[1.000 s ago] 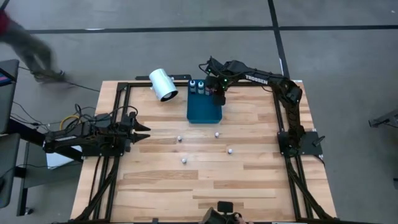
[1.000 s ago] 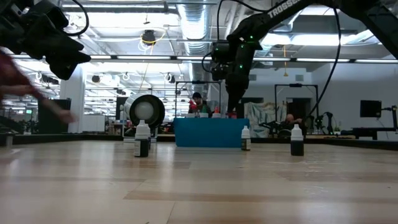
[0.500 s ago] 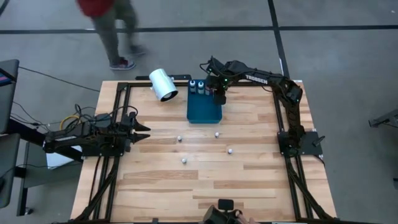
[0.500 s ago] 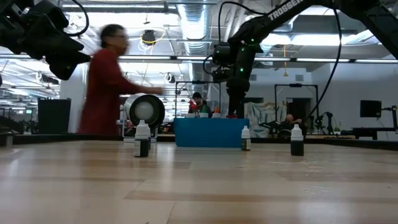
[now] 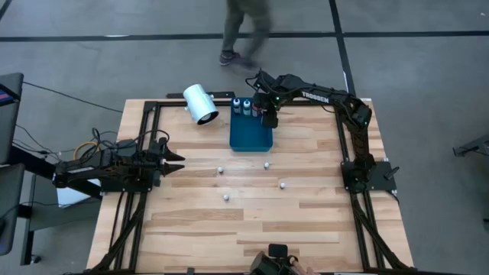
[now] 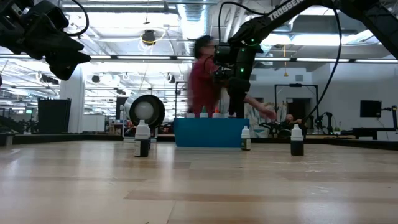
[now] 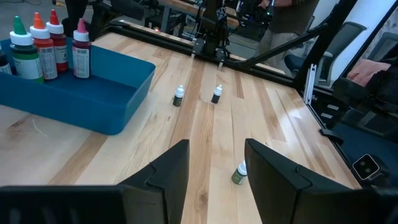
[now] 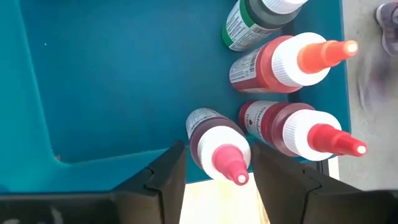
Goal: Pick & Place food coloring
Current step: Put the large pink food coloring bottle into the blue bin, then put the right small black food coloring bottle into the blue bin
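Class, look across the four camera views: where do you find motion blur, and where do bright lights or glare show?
Low view: the person walking behind the blue tray is smeared by motion, and ceiling lights glare brightly. High view: only the person's legs are blurred. Right wrist view: the pink-capped bottle is sharp, the floor beyond soft.

White capital letters reading TROSSEN run along the right arm (image 5: 317, 97) in the high view. In the low view the same arm (image 6: 283, 9) shows the whole of that word at the upper edge. The bottles (image 8: 258, 68) standing in the blue tray (image 8: 112, 81) carry small printed labels, but their print is too fine to read. No other writing can be made out.
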